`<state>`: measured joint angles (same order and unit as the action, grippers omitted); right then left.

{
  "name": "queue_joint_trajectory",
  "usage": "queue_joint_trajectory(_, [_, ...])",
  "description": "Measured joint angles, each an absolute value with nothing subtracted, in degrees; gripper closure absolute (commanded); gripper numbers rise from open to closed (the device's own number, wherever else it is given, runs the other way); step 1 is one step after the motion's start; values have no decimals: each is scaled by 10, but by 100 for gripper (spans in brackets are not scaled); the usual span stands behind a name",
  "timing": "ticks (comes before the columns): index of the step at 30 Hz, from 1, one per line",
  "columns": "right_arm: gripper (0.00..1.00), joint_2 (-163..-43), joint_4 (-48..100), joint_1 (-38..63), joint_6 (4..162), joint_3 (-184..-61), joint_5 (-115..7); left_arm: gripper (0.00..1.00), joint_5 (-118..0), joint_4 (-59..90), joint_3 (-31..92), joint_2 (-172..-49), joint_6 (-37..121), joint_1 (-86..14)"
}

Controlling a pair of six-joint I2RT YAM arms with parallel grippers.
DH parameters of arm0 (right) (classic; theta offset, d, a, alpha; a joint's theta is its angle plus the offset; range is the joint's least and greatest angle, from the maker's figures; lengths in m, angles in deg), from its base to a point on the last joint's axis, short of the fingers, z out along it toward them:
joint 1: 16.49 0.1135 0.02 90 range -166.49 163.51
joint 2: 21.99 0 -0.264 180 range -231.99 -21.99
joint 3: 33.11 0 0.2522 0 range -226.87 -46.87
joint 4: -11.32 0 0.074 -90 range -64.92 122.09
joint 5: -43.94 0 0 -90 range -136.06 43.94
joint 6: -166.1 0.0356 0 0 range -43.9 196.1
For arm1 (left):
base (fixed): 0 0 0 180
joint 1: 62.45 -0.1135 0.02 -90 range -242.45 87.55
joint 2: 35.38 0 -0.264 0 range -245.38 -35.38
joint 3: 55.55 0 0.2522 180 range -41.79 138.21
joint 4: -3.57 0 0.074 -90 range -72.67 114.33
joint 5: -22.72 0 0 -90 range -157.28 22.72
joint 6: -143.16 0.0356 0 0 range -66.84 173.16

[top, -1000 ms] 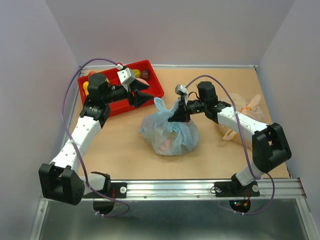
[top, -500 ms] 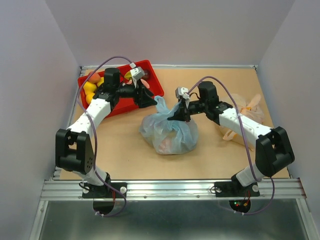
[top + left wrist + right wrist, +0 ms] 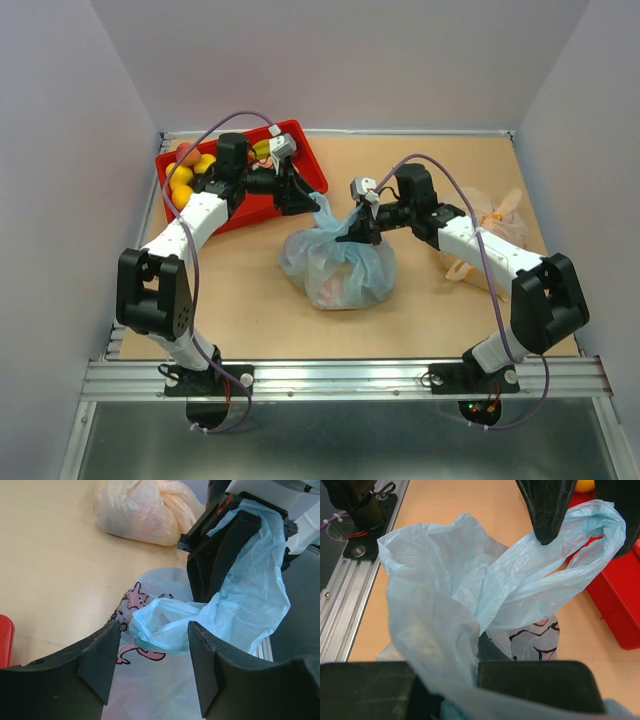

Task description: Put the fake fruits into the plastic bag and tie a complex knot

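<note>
The translucent light-blue plastic bag (image 3: 338, 268), thin and crinkly with a print of pink figures outlined in dark ink, sits slumped in the middle of the tan counter (image 3: 250, 305). Rounded peach-coloured shapes show through its film, so some of the glossy plastic fake fruits (image 3: 182, 176) seem to be inside. Yellow and orange ones lie in the red rectangular plastic tray (image 3: 312, 168) at the far left.

The right gripper (image 3: 358, 228) has its jaws clenched on a gathered strip of the bag's blue film and holds it up above the load. The left gripper (image 3: 155, 627) reaches in from the tray side with its jaws spread, and the other handle loop (image 3: 520, 580) lies loosely between its fingers (image 3: 100, 655), not pinched.

The film looks very light, limp and slippery. It would likely bunch and slide rather than hold any shape, and a hard pull could stretch or tear it. The fruits give the bag just enough weight to anchor it on the counter. The best hold is probably on the twisted, gathered part of a handle strip, near where it leaves the bag mouth, rather than on a single flat layer.

A pale orange-beige translucent plastic bag (image 3: 492, 222), bunched up, rests on the right, well apart. No brand, label or legible writing shows anywhere; the print is pictures only.
</note>
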<state>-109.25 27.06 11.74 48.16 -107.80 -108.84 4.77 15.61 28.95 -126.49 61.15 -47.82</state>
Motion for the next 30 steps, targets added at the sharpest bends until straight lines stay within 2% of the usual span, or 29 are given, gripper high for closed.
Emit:
queue_joint_trajectory(2, [100,-1093,275,117,478,-1078,-1089,55,41,156,294,-1273,610,-475])
queue_joint_trajectory(3, [100,-1093,277,117,477,-1078,-1088,72,38,156,296,-1277,609,-474])
queue_joint_trajectory(5, [99,-1093,277,117,476,-1078,-1088,86,37,157,300,-1282,607,-474])
queue_joint_trajectory(6, [97,-1093,277,117,476,-1078,-1087,100,38,158,303,-1284,607,-473])
queue_joint_trajectory(7, [91,-1093,277,117,476,-1078,-1084,100,42,157,305,-1284,607,-473])
queue_joint_trajectory(9, [86,-1093,277,117,479,-1078,-1077,100,47,158,309,-1282,611,-473])
queue_joint_trajectory(16, [81,-1116,274,117,507,-1078,-1055,100,58,161,306,-1231,613,-472])
queue_joint_trajectory(21, [83,-1127,264,117,531,-1078,-1050,100,58,169,285,-1181,620,-469])
queue_joint_trajectory(27, [100,-1141,258,117,571,-1079,-1048,100,41,181,261,-1153,633,-467])
queue_joint_trajectory(30, [100,-1151,255,117,605,-1080,-1044,100,22,202,238,-1125,662,-451])
